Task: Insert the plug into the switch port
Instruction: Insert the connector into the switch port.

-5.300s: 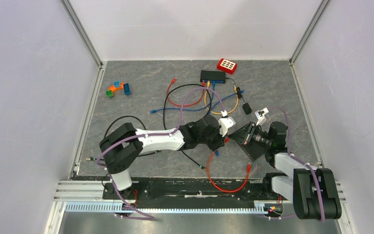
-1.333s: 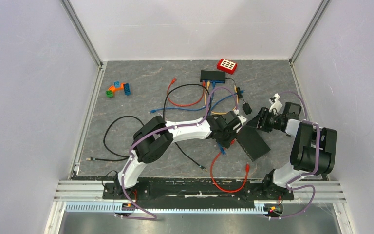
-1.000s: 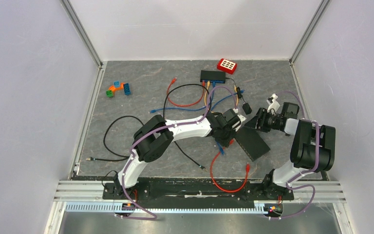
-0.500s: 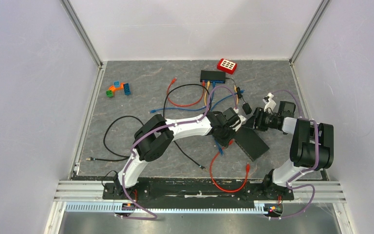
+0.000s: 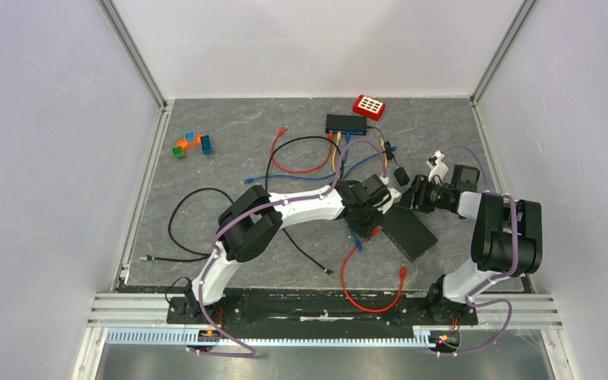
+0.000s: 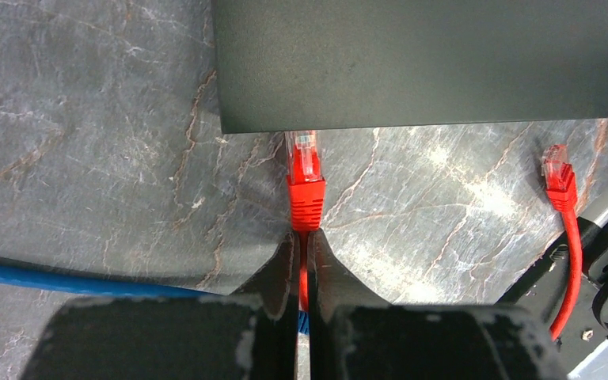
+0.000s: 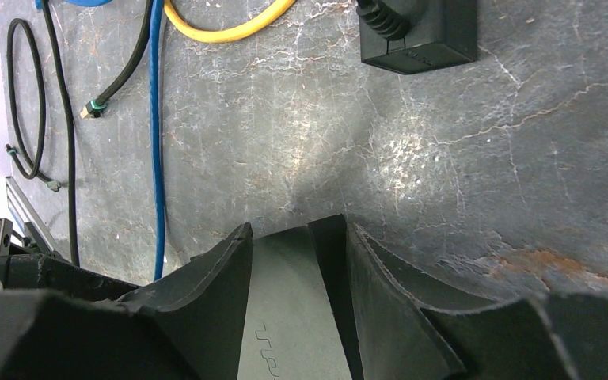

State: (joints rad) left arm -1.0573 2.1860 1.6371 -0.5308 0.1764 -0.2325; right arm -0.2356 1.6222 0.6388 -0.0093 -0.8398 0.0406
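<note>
The black switch (image 5: 410, 231) lies flat at the table's right middle and fills the top of the left wrist view (image 6: 419, 63). My left gripper (image 6: 306, 237) is shut on the red cable just behind the red plug (image 6: 304, 170). The plug's clear tip touches the switch's near edge; I cannot tell how far it is in. In the top view the left gripper (image 5: 370, 212) is at the switch's left side. My right gripper (image 7: 297, 237) is part open at the switch's far corner (image 7: 285, 317); it also shows in the top view (image 5: 414, 198).
The red cable's other plug (image 6: 558, 170) lies to the right. A black power adapter (image 7: 419, 32) and yellow (image 7: 229, 32), blue (image 7: 157, 119) and black (image 7: 71, 119) cables lie beyond the switch. A second small switch (image 5: 345, 123), a red box (image 5: 369, 106) and coloured blocks (image 5: 191, 144) sit at the back.
Since 5.3 s ago both arms have come down, the right arm swinging round to the switch's far end. Over the last second the right gripper has edged left; the left has hardly moved.
</note>
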